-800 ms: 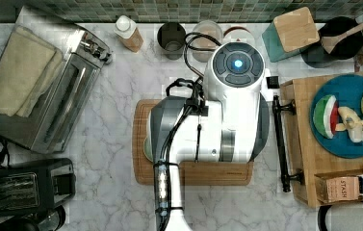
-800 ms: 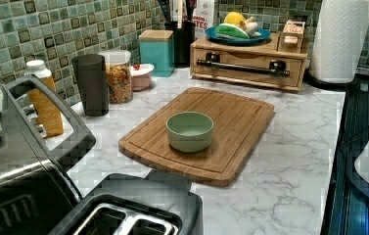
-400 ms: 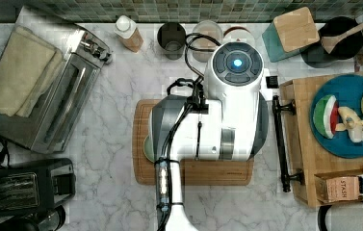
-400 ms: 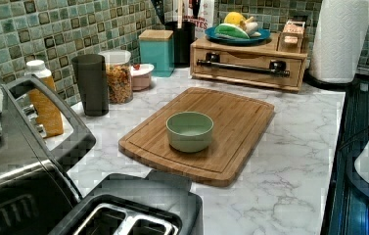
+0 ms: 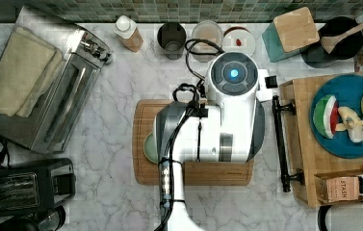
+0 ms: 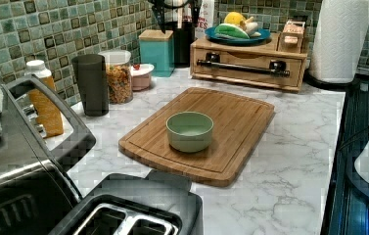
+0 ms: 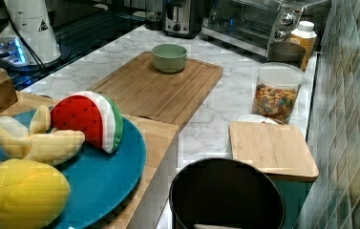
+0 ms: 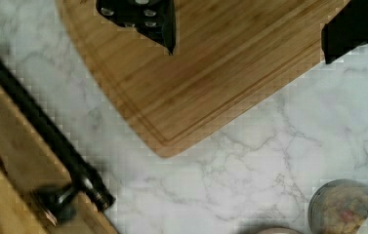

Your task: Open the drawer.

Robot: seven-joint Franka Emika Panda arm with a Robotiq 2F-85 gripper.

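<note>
Drawer shut, hand spread wide

Your gripper (image 8: 247, 34) hung open above the cutting board (image 6: 206, 132); the drawer (image 6: 248, 66) sat closed at the left view's back, just right of centre, likely stiff-sliding—grab its rigid black bar handle (image 6: 243, 68) mid-span.

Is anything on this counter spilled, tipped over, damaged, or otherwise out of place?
Nothing stands out. The drawer is shut, its black handle level. The green bowl stands upright on the cutting board, and the cereal jar is upright, with nothing spilled on the marble counter.
</note>
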